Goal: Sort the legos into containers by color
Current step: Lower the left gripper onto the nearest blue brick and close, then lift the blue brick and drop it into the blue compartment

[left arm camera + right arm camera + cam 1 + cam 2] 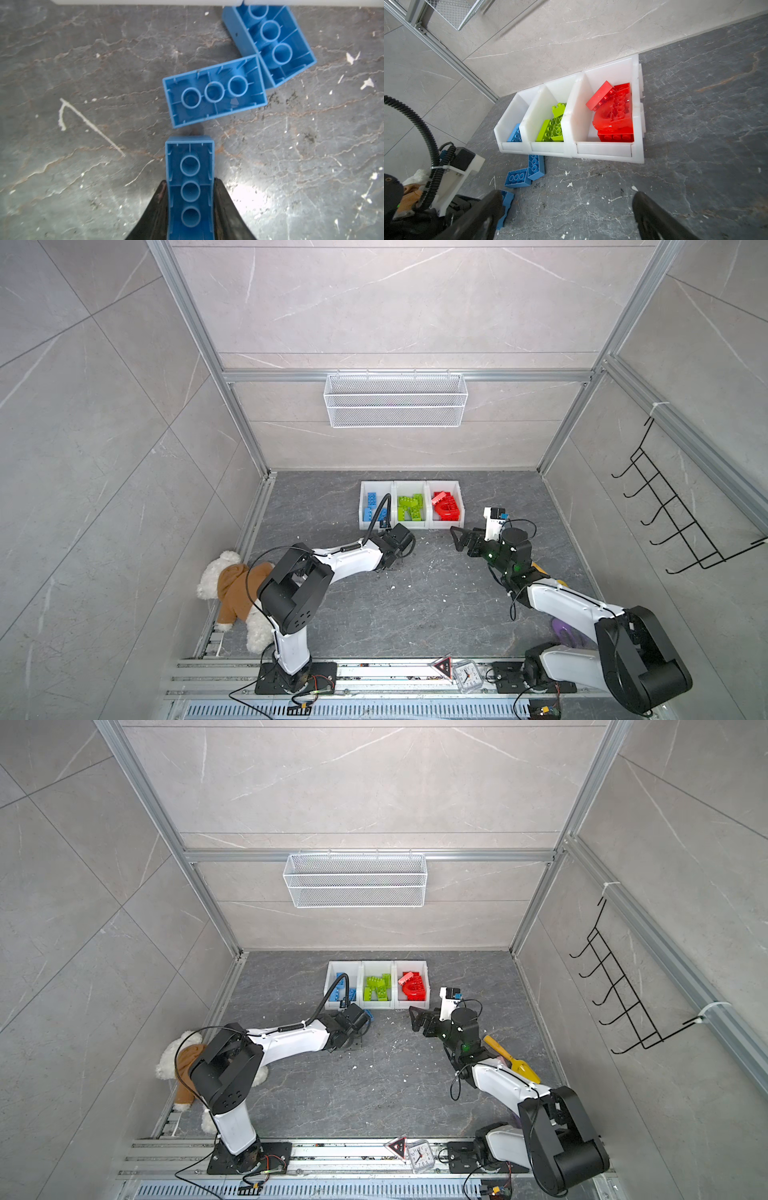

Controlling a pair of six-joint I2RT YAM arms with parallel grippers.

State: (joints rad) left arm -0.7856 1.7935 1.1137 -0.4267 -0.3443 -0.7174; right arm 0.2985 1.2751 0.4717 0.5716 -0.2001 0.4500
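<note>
In the left wrist view my left gripper (pixel 190 182) is shut on a blue lego (pixel 190 164) lying studs-down, low over the dark floor. Two more blue legos (pixel 214 93) (pixel 270 41) lie upside down just beyond it, touching at a corner, in front of the bins. Three white containers stand in a row: the blue bin (pixel 508 116), the green bin (pixel 542 104) and the red bin (pixel 604 149), each holding legos of its colour. My right gripper (pixel 566 194) hangs open and empty to the right of the bins (pixel 456 539).
A teddy bear (pixel 224 585) lies at the left wall beside the left arm. A yellow shovel (pixel 515 1063) lies by the right arm. A small clock (pixel 467 676) and a red triangle (pixel 441 666) sit on the front rail. A wire basket (pixel 395 400) hangs on the back wall.
</note>
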